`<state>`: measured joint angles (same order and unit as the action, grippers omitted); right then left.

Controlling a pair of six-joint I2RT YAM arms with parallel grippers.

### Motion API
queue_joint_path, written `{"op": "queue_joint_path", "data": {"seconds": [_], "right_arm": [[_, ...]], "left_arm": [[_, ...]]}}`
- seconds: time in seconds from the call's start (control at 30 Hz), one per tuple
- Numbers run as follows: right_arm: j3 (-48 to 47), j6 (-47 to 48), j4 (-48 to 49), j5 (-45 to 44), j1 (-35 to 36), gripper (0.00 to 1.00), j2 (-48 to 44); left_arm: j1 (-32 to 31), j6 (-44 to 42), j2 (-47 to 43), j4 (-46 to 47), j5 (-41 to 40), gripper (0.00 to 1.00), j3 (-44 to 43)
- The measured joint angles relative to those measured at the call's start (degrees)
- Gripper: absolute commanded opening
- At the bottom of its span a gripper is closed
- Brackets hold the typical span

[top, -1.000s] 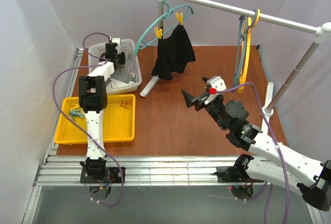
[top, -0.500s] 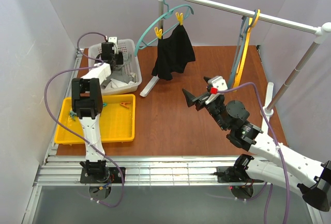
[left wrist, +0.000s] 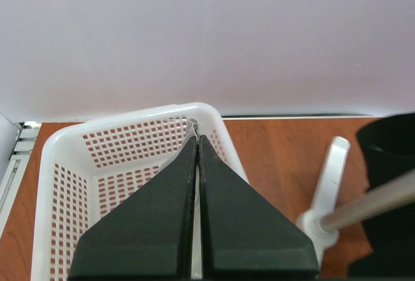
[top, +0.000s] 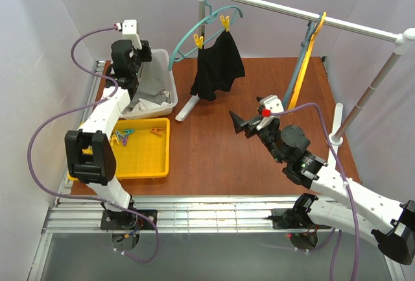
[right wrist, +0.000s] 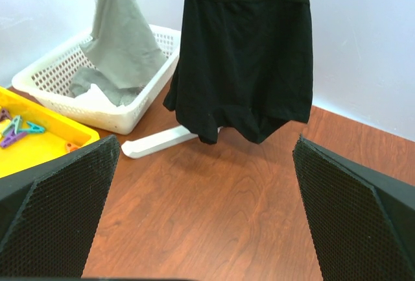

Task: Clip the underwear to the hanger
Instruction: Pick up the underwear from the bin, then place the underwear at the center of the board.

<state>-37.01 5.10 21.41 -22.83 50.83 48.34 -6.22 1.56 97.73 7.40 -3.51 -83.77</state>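
1. The left gripper (left wrist: 196,139) is seen pressed shut, with a corner of the small grey fabric underwear (right wrist: 123,31) pinched in it and hung in a peak above the white perforated plastic basket (left wrist: 65,190).
2. The thin yellow-orange plastic hanger (top: 307,60) is hooked on the white metal rail (top: 272,5) far to the right of that claw, its long axis slanted steeply downward. The right gripper (top: 248,113), spread wide and empty, is judged the nearer.
3. Three hangers are counted, including a teal hanger (top: 194,31) and a grey-blue hanger (top: 296,76), plus one black garment (top: 217,67), two yellow clips (top: 225,21) and one yellow tray (top: 146,164).
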Motion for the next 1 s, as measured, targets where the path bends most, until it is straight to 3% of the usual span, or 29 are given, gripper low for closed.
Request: {"op": "queue_joint_path", "data": {"seconds": [0.57, 0.8, 1.0], "right_arm": [[2.32, -0.85, 0.15, 0.35, -0.72, 0.99, -3.28], [2.34, -1.77, 0.15, 0.44, -0.85, 0.99, -2.43], [3.45, -2.47, 0.20, 0.02, -0.92, 0.99, -1.31]], "left_arm": [[-9.84, -0.07, -37.29, 0.13, -7.98, 0.00, 18.69], [-10.27, 1.09, -43.12, -7.85, 2.19, 0.00, 20.17], [-13.92, 2.47, -47.71, -13.77, 6.69, 0.00, 31.63]]}}
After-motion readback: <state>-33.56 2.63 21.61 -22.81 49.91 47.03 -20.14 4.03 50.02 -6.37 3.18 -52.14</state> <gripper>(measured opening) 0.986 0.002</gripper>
